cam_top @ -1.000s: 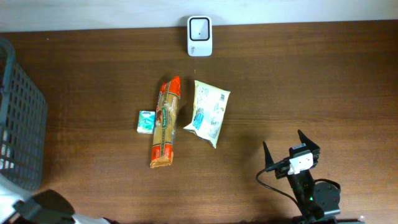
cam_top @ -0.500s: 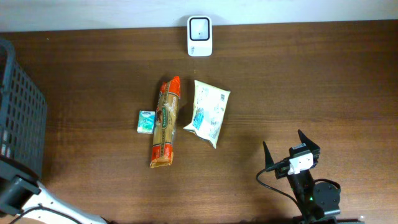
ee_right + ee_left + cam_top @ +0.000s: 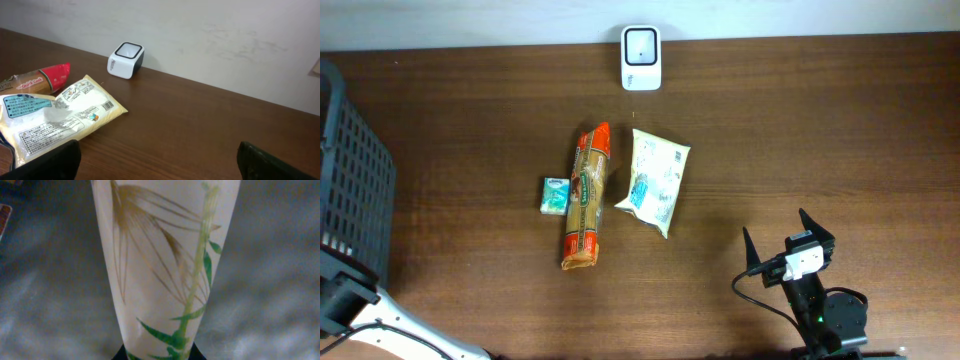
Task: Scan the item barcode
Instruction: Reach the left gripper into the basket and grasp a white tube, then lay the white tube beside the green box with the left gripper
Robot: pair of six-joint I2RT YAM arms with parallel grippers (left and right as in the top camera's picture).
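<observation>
A white packet printed with green and brown leaves [image 3: 165,265] fills the left wrist view, its narrow end between the dark tips of my left gripper [image 3: 157,356], which is shut on it. Overhead, only part of the left arm [image 3: 342,300] shows at the lower left corner beside the basket. The white barcode scanner [image 3: 641,45] stands at the table's far edge, and the right wrist view also has the scanner [image 3: 126,60]. My right gripper [image 3: 788,243] rests near the front right, open and holding nothing, its fingers [image 3: 50,162] wide apart.
A dark mesh basket [image 3: 350,180] stands at the left edge. Mid-table lie an orange pasta pack [image 3: 587,196], a pale yellow-white packet [image 3: 656,180] and a small green box [image 3: 554,195]. The packet [image 3: 55,117] lies left of my right gripper.
The left arm has slid leftward along the lower left corner, toward the basket. The right arm and the things on the table have not moved.
</observation>
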